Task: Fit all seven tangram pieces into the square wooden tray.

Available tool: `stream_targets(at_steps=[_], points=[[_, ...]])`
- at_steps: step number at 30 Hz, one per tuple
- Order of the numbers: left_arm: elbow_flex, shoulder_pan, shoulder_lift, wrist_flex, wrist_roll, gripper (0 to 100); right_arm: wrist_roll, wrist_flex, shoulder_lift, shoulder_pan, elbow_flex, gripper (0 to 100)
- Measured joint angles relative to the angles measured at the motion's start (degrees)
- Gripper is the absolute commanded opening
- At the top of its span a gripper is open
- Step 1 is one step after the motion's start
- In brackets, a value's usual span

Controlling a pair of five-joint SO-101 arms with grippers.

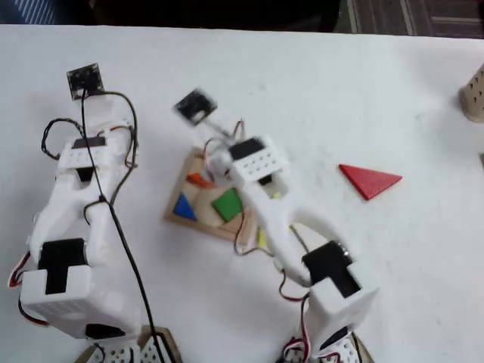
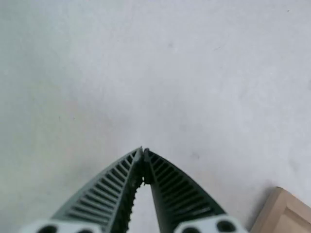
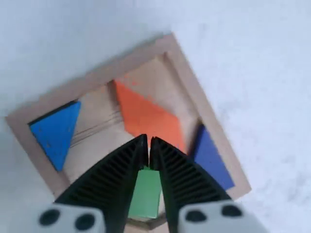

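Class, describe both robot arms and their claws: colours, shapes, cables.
The left arm and right arm are white shells with black motor blocks and red and black wires. A black cable lies along the left arm. The left claw is grey-green and ribbed; the right claw is black.

White table (image 1: 318, 91), dark striped floor (image 1: 393, 15) beyond far edge
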Motion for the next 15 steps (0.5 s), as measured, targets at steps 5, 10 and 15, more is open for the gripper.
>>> stream_targets(at_steps=[5, 10, 15], points=[[0.00, 0.00, 0.00, 0.00, 0.00, 2, 0.00, -4.31, 0.00, -4.31, 3.08, 1.8], [0.00, 0.00, 0.00, 0.00, 0.00, 2, -0.26, -8.35, 3.87, -3.96, 3.25, 1.8], [0.00, 0.00, 0.00, 0.00, 0.00, 2, -0.26, -6.59, 7.21, -2.02, -0.70, 1.8]])
